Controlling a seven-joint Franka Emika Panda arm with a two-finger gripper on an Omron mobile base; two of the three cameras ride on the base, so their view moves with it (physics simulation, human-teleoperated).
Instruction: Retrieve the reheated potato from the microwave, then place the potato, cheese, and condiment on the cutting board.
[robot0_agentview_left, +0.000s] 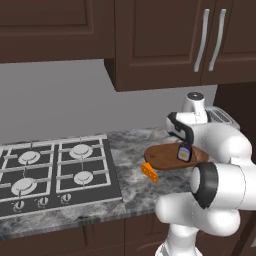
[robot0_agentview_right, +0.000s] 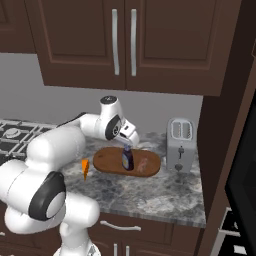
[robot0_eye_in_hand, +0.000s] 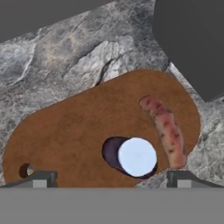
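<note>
The gripper (robot0_eye_in_hand: 111, 181) hangs wide open and empty above the condiment (robot0_eye_in_hand: 136, 156) on the cutting board (robot0_eye_in_hand: 70, 135), potato (robot0_eye_in_hand: 165, 131) at its three o'clock; lift straight up before fetching the cheese (robot0_agentview_right: 85, 167) off the counter.

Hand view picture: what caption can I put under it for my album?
Open gripper above the condiment and potato on the cutting board.
</note>
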